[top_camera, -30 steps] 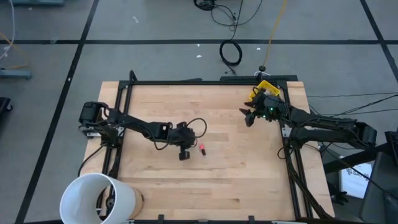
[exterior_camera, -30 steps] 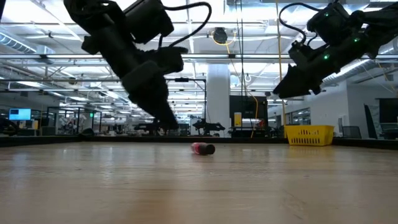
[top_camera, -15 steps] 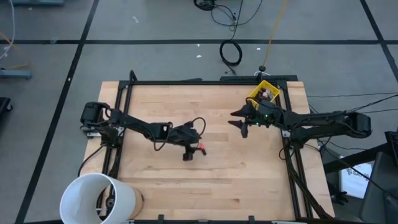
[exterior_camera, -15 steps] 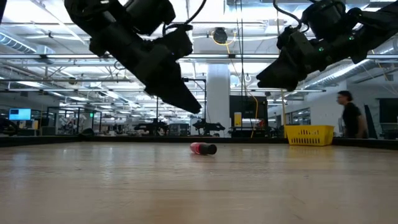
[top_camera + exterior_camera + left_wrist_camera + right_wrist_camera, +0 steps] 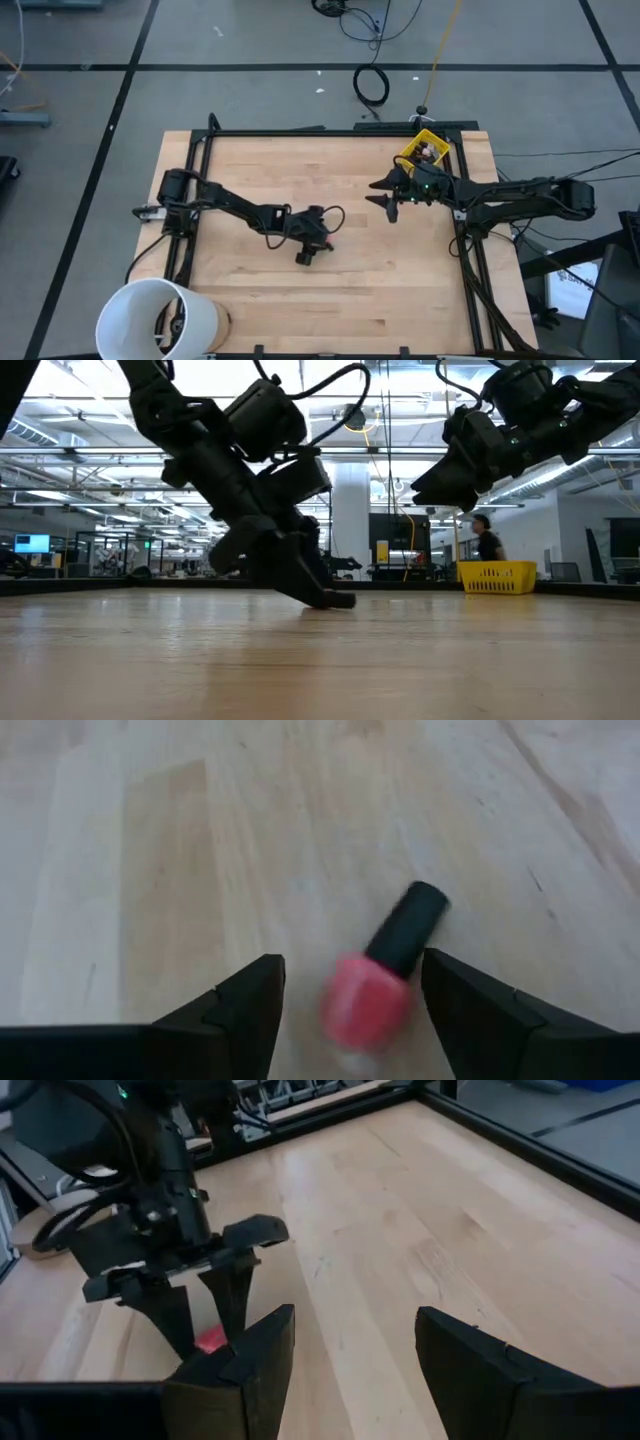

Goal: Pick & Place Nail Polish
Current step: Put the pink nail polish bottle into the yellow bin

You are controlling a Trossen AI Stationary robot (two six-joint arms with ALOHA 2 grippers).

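On the pale wood-plank tabletop [image 5: 320, 660] a red nail polish bottle [image 5: 372, 995] lies flat between the left pincer's [image 5: 350, 1010] spread fingers, the open, empty right pincer [image 5: 388, 195] hovers beyond, a yellow bin [image 5: 496, 576] behind, a person [image 5: 487, 542] walking the bright hall.

We see a large open industrial robotics lab or workshop hall. Beyond the wooden table [image 5: 320, 660], the low view shows a wide floor with rows of ceiling strip lights [image 5: 90, 435], overhead pipes and beams, a white column [image 5: 351, 520], glass-walled workstations with a lit monitor [image 5: 30, 543] at far left, and a person [image 5: 489, 544] walking at far right. From above, we see grey concrete floor [image 5: 80, 110] marked by dark lines, with loose cables [image 5: 372, 85] lying on it.
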